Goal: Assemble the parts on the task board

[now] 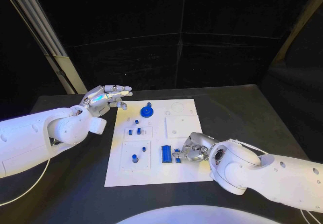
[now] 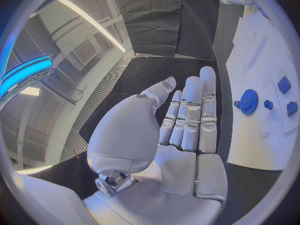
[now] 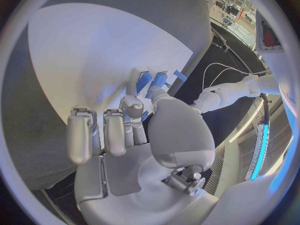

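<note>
The white task board lies in the middle of the black table. A blue gear stands near its far edge, with small blue parts below it. A long blue block lies just right of the board's middle, toward the near edge. My right hand is above the board just right of that block, thumb and a finger close together. The right wrist view shows those fingertips above blue pieces. My left hand hovers off the board's far left corner, fingers straight and holding nothing.
Two blue pegs stand in the board's near left panel. The left wrist view shows the gear and small blue parts on the board. Bare black table surrounds the board. A slanted metal post stands at the back left.
</note>
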Available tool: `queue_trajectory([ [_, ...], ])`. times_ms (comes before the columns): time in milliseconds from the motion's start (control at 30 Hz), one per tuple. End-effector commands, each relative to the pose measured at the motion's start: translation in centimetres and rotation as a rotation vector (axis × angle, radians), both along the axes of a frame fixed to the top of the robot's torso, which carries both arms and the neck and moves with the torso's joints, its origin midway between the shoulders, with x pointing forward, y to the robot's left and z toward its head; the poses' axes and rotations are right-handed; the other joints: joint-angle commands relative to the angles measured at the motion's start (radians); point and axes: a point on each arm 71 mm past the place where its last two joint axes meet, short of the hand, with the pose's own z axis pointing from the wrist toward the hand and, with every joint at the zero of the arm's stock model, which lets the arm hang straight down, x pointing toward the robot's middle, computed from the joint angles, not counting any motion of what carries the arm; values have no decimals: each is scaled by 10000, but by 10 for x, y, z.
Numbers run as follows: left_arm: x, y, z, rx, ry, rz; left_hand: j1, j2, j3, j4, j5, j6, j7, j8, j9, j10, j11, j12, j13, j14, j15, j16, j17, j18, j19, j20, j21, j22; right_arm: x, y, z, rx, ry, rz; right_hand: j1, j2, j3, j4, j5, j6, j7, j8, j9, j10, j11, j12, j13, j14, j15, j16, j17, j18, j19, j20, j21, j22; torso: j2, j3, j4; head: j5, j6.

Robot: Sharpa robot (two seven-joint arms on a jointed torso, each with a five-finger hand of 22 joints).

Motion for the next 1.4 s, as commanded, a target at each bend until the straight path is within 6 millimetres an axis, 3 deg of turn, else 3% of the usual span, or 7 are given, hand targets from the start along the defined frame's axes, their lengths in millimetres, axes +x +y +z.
queue_trajectory([
  [33,0,-1,2,-63,-71,-94,16,75,-6,-47,32,-53,18,38,-13,-77,-13,60,-13,-44,-6,37,-10,145,-58,20,-34,-13,-1,1,2,-48,-193,202,-294,74,-461,14,-650,75,1,29,56,60,-16,59,49,589,-45,45,89,-194,134,-60,61,1436,-3,3,1,10,-4],
  [367,0,0,1,-54,-69,-75,16,75,-6,-47,32,-53,18,38,-13,-77,-13,60,-13,-44,-6,37,-10,145,-58,20,-34,-13,-2,-1,4,-38,-327,323,-584,198,-933,12,-943,67,0,18,116,62,-10,37,88,590,-48,43,94,-194,134,-60,59,1441,-8,8,-3,12,-5],
  [500,0,0,1,-53,-69,-73,16,75,-6,-47,32,-53,18,38,-13,-77,-13,60,-13,-44,-6,37,-10,145,-58,20,-34,-13,-3,-3,5,-58,-339,512,-49,260,-1048,-140,-798,36,2,-1,160,36,-6,-24,90,585,-45,25,75,-188,117,-62,40,1423,-8,5,1,12,-5],
  [600,0,0,1,-47,-69,-59,16,75,-6,-47,32,-53,18,38,-13,-77,-13,60,-13,-44,-6,37,-10,145,-58,20,-34,-13,-4,-5,6,-27,-313,746,626,178,-1180,-436,-781,-38,42,-45,192,-40,11,-183,26,564,-26,-40,-11,-170,61,-48,-16,1360,-10,7,2,15,0],
  [700,0,1,1,-39,-68,-44,5,86,-8,-52,32,-68,20,59,-14,-96,-10,86,-16,-51,-3,47,-26,144,-60,22,-36,-16,-6,-7,6,11,-263,950,812,117,-1299,-521,-834,-74,61,-71,203,-86,32,-285,-24,553,-13,-75,-56,-161,33,-34,-44,1329,-10,6,-7,12,2],
  [1067,0,1,1,-28,-62,-32,5,86,-8,-52,32,-68,20,59,-14,-96,-10,86,-16,-51,-3,47,-26,144,-60,22,-36,-16,-5,-14,4,-105,-148,895,914,200,-1370,-529,-895,-75,68,-80,218,-95,44,-304,-19,553,-5,-82,-58,-161,32,-23,-48,1329,-5,-2,10,-36,29],
  [1400,0,1,1,-27,-55,-39,5,86,-8,-52,32,-68,20,59,-14,-96,-10,86,-16,-51,-3,47,-26,144,-60,22,-36,-16,-2,-14,-2,-476,197,996,1201,344,-1437,-637,-909,-70,65,-89,244,-84,40,-293,14,559,-6,-78,-43,-162,38,-19,-45,1339,4,-1,8,0,-3],
])
